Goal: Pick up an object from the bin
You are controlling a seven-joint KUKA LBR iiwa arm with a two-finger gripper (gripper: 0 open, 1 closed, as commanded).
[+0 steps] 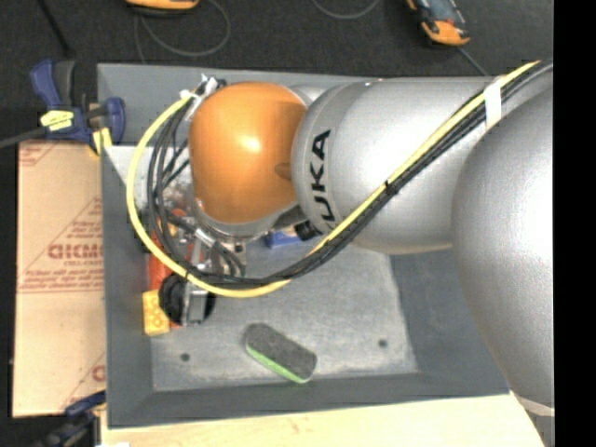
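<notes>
Looking down into a grey metal bin (363, 315) from above. Hard against its left wall, a narrow orange-red piece (156, 270), partly covered by cables. Just below that, toward the near left corner, a small yellow block (155, 317), lying on the bin floor. Immediately right of the yellow block, touching it or just beside it, the pincer (189, 302): dark and metallic, low over the floor in the near left part of the bin. Its tip is tucked under the wrist, so impossible to tell whether released, clenched or grasping anything. Nearest things to it: the yellow block and the orange-red piece, both on its left. Around the wrist, a loop of yellow cable (136, 180) with black cables inside it, sweeping out toward the left wall and back under the arm. Above the pincer, a large rounded orange cover (244, 152), glossy, part of the robot. Just right of the wrist, under the arm, a small blue thing (277, 240), mostly hidden. Nearer the front wall, alone on bare floor and well apart from the pincer, a dark grey oblong pad with a bright green edge (279, 352), lying flat and slightly slanted. Across the right half, the thick silver arm (410, 166), reaching in from the right.
</notes>
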